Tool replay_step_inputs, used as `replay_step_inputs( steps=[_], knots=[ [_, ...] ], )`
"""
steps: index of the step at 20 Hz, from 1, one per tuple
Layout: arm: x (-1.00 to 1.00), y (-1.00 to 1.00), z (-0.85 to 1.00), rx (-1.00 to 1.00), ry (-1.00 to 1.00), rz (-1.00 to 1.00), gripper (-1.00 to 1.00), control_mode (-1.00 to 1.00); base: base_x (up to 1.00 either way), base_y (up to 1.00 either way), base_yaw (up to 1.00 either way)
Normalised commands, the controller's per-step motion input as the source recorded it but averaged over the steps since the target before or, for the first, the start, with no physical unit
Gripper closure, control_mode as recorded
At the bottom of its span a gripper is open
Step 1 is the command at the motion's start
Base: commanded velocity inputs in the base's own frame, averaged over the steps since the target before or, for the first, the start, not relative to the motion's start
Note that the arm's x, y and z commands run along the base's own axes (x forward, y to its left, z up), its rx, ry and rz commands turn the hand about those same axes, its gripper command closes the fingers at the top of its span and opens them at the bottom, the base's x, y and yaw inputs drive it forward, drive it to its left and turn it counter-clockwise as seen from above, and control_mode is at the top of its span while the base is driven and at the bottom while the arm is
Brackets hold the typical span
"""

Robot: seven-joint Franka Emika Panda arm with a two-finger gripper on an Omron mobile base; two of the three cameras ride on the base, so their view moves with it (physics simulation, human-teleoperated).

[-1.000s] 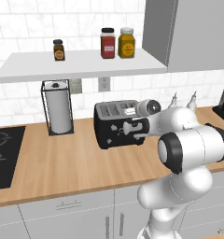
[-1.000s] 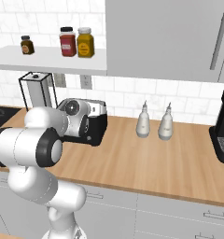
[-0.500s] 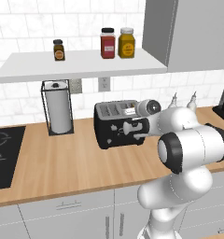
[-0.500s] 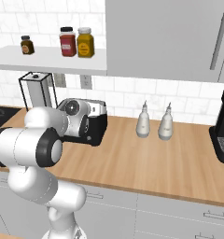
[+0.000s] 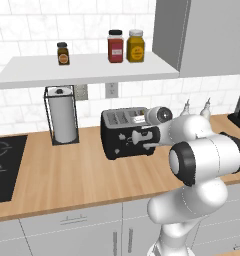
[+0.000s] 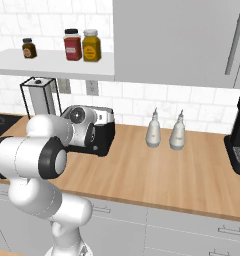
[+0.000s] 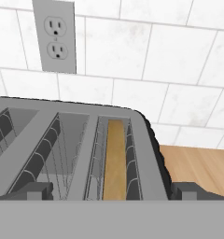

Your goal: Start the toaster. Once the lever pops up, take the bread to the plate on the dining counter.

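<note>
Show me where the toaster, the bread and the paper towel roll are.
toaster (image 5: 123, 144): left base view, black front face.
bread (image 7: 115, 161): hand view, tan top edge in the slot.
paper towel roll (image 5: 62, 115): left base view, white side.

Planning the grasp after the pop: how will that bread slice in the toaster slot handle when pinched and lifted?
The bread looks thin and sits edge-up in the toaster's rightmost slot, so probably light. It likely gives under a hard pinch, being a thin slice. The wire guides sit close on both sides, so a tilted pull may snag; the open fingers straddle the slot end.
</note>
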Motion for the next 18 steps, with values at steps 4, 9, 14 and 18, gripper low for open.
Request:
replay_step_inputs(
  steps=[4,9,14,18],
  knots=[
    [0.0,0.0,0.0,0.0,0.0,0.0,-1.0,-1.0,0.0,0.0,0.0],
    [0.0,0.0,0.0,0.0,0.0,0.0,-1.0,-1.0,0.0,0.0,0.0],
    [0.0,0.0,0.0,0.0,0.0,0.0,-1.0,-1.0,0.0,0.0,0.0],
    [0.0,0.0,0.0,0.0,0.0,0.0,-1.0,-1.0,0.0,0.0,0.0]
  ],
)
